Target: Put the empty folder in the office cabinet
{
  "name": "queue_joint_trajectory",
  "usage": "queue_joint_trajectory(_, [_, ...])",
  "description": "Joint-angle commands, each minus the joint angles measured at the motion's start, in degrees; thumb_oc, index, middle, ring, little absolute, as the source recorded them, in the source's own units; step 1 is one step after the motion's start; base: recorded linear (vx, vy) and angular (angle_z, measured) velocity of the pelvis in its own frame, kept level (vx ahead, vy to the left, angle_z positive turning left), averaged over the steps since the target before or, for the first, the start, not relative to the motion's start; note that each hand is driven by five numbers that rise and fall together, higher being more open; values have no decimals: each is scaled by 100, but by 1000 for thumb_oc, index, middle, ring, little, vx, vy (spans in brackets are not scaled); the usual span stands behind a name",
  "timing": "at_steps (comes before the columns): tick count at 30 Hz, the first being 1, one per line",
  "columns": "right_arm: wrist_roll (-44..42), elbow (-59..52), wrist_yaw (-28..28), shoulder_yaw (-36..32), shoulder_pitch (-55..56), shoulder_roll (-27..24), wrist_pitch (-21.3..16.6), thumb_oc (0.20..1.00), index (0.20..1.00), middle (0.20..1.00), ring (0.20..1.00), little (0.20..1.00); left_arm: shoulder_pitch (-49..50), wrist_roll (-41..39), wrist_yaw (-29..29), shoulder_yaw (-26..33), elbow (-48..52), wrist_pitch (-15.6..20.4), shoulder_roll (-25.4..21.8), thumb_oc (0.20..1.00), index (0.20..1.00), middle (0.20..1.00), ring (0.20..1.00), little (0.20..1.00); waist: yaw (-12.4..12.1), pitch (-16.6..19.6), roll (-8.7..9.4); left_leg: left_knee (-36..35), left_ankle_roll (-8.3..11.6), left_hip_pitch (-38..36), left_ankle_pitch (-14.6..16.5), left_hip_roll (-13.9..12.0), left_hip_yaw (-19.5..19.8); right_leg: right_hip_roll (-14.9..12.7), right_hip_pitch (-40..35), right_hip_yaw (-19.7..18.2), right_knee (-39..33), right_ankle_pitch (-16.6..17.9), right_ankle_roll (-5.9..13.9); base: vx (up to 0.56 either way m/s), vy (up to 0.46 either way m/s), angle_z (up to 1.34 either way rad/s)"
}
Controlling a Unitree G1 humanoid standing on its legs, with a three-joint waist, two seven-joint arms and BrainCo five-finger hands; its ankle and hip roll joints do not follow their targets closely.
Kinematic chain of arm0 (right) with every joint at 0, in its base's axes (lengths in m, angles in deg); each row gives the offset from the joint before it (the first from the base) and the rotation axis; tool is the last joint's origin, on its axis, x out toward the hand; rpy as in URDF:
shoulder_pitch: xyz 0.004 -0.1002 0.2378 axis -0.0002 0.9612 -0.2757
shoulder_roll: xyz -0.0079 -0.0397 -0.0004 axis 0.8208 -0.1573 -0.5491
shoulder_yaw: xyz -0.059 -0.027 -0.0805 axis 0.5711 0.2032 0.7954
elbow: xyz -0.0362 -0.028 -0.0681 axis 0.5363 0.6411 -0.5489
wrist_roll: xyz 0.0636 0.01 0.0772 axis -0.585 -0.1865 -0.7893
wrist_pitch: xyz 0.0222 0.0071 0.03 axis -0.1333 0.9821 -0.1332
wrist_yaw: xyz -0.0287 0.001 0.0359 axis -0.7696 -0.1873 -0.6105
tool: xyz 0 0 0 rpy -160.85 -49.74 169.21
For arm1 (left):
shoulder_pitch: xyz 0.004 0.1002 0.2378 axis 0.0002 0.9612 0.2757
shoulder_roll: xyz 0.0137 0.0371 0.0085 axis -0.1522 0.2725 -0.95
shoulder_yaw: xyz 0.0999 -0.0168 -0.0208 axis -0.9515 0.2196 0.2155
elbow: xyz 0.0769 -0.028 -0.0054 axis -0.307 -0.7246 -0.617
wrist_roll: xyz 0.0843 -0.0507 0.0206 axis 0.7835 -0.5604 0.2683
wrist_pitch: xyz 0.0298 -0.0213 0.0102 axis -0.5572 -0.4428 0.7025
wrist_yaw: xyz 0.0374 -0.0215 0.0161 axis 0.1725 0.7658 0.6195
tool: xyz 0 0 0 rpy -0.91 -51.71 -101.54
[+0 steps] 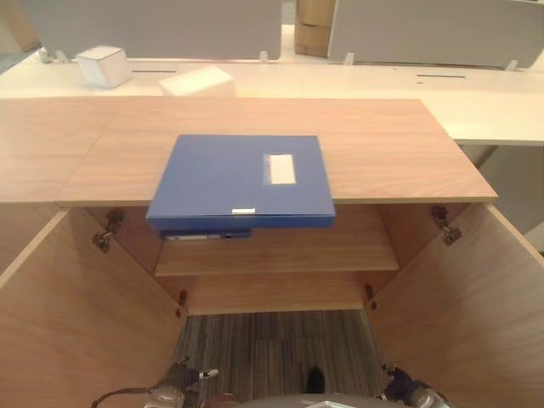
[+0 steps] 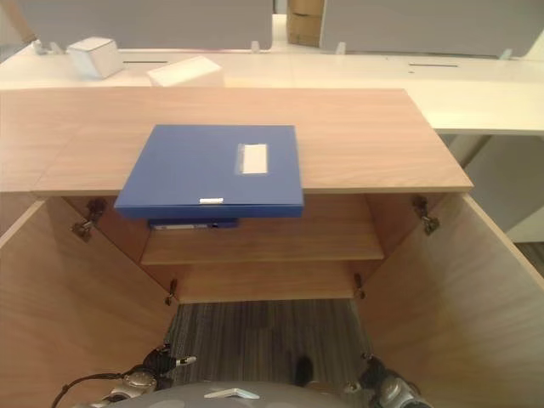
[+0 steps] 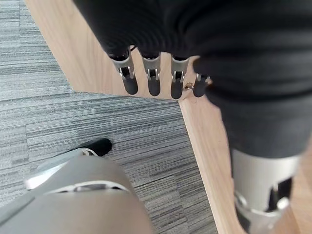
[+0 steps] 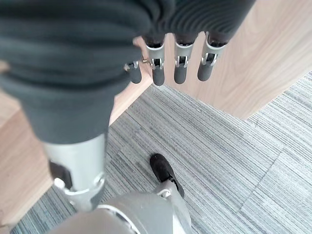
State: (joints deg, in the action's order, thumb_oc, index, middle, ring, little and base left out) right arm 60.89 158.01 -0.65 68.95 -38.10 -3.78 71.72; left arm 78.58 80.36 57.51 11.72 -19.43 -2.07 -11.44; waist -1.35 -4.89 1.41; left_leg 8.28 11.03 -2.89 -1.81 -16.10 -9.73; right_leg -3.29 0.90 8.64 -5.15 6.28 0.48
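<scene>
**Folder not yet picked up, cabinet open and waiting**

Folder [image 1: 240, 181] remained on top of the office cabinet [image 1: 399, 144], lying flat with its front edge jutting out over the open front. Both cabinet doors [image 1: 76, 314] stood wide open, and the shelf [image 1: 340, 251] inside had free room, though a dark flat item [image 1: 206, 233] sat on it just beneath the folder's overhang. So the opening appeared done; grasping, lowering and sliding the folder in were all left.

It was a blue, rigid, box-like folder with a pale label on its cover and a small white tab near the front edge.

The left hand [image 3: 153, 78] and the right hand [image 4: 178, 66] hung low by the doors, fingers straight and relaxed, holding nothing.
</scene>
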Motion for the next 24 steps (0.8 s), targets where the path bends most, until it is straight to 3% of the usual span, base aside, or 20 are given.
queue_joint_trajectory(1, [-135, 251, -61, -154, -490, -257, -62, 1000, 1000, 1000, 1000, 1000, -329, 242, 149, 41, -301, 128, -839, 1000, 1000, 1000, 1000, 1000, 106, 282, -240, -1171, -146, 29, -463, 72, -121, -671, -463, 86, 181, -473, 767, 38, 55, 24])
queue_joint_trajectory(6, [-136, 66, -139, -320, -346, -355, -180, 1000, 1000, 1000, 1000, 1000, -73, 780, 555, 166, 131, 315, -1118, 1000, 1000, 1000, 1000, 1000, 29, 368, -269, -1295, -116, -56, -413, 110, -102, -776, -597, 244, 116, -432, 848, 6, 55, -4])
queue_joint_trajectory(10, [-136, -186, -195, -524, -157, -463, -214, 1000, 1000, 1000, 1000, 1000, 300, 1244, 930, 443, 1588, 386, -1578, 1000, 1000, 1000, 1000, 1000, -43, 362, -219, -1328, -118, -78, -357, 143, -87, -866, -624, 310, 97, -378, 915, -33, 28, 24])
queue_joint_trajectory(12, [-97, -513, -109, -652, -65, -647, -229, 1000, 1000, 1000, 1000, 1000, 730, 1492, 1121, 926, 2694, 441, -1944, 1000, 1000, 1000, 1000, 1000, -107, 361, -166, -1328, -128, -70, -324, 161, -86, -899, -618, 312, 88, -345, 949, -7, 11, 4])
queue_joint_trajectory(16, [-83, -636, -6, -769, -57, -747, -206, 1000, 1000, 1000, 1000, 1000, 1131, 1920, 1262, 1384, 3715, 481, -2290, 1000, 1000, 1000, 1000, 1000, -168, 381, -106, -1328, -138, -89, -283, 168, -112, -927, -624, 299, 73, -316, 987, -2, 12, 1])
queue_joint_trajectory(24, [-135, -507, -77, -675, -194, -603, -207, 1000, 1000, 1000, 1000, 1000, 921, 2451, 1556, 1322, 4330, 643, -2735, 1000, 1000, 1000, 1000, 1000, -127, 410, -47, -1328, -148, -166, -214, 193, -148, -922, -662, 210, 71, -323, 993, 5, 1, -1])
